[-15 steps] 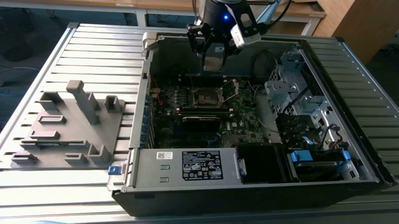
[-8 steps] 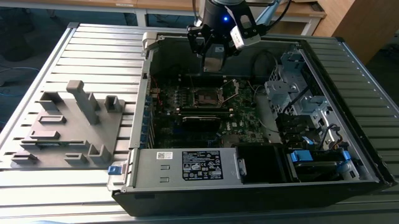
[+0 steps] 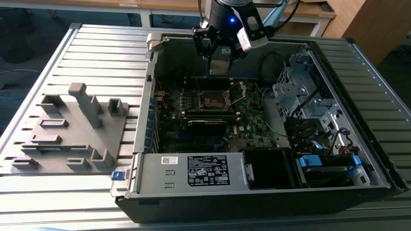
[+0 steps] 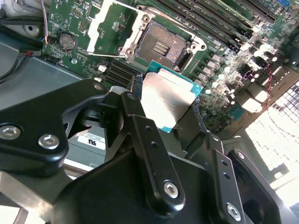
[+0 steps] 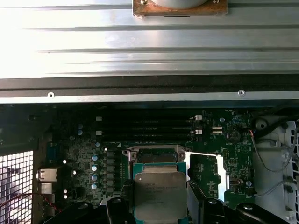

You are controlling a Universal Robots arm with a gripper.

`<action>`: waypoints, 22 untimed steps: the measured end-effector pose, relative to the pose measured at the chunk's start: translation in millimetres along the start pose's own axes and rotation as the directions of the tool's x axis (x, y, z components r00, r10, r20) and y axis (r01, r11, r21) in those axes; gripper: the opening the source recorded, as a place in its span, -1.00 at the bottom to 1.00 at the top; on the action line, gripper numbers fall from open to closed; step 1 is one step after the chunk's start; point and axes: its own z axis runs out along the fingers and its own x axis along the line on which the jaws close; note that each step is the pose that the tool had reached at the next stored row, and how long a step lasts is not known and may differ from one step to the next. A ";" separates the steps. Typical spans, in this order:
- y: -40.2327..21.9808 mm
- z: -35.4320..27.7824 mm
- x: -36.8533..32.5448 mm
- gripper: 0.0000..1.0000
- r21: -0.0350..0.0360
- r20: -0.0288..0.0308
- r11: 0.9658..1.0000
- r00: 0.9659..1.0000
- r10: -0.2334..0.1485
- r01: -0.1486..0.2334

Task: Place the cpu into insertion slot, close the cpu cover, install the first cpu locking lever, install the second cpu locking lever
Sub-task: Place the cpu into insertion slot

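My gripper [image 3: 220, 66] hangs inside the open computer case, above the far part of the motherboard [image 3: 192, 127]. It is shut on the cpu [image 4: 166, 100], a flat silver chip with a green rim, clamped by its edges between the two black fingers [image 4: 135, 116]. The insertion slot [image 4: 161, 44] lies open and bare just beyond the chip, its dark contact field showing. The cpu cover [image 4: 132, 29] is swung open beside the slot. In the first wrist view the cpu [image 5: 160, 193] hides most of the insertion slot [image 5: 154, 157], with the cpu cover [image 5: 220, 175] standing open to one side.
The case [image 3: 270, 192] lies on a slatted metal table [image 3: 96, 53]. Long black memory slots [image 5: 145, 126] run near the socket. A drive cage and cables [image 3: 301, 96] fill the exterior view's right. A grey parts fixture [image 3: 70, 130] sits outside the case on the exterior view's left.
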 end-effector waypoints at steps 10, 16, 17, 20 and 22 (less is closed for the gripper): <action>-0.3 3.4 0.0 0.08 -0.001 0.000 1.000 1.000 0.000 0.000; -0.5 5.4 -0.1 0.08 -0.001 0.000 1.000 1.000 0.000 0.000; -0.5 5.6 -0.1 0.08 -0.001 0.000 1.000 1.000 0.000 0.000; -0.6 6.4 -0.1 0.08 -0.001 0.000 1.000 1.000 0.000 0.000; -0.6 6.9 -0.1 0.08 -0.001 0.000 1.000 1.000 0.000 0.000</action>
